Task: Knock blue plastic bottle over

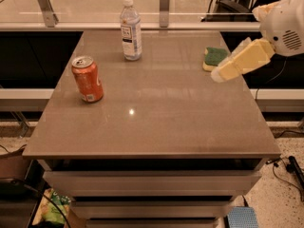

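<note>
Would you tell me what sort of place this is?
Likely an office break area: a drawered counter holds the blue plastic bottle, soda can and sponge; the gripper hovers beside the sponge.

A grey-brown surface (156,122) is seen filling the middle of the view, with a small spot of light (131,111) reflected on it. Under its front edge, pale drawers (152,182) are stacked. Behind it a glass partition (85,4) is held by metal posts (164,4) — beyond that, dark furniture (232,6) (its kind cannot be told) is glimpsed. A speckled floor (285,203) is shown at the lower right, with dark cables (292,167) laid on it. The hand (221,73) is held above the surface's right side.
</note>
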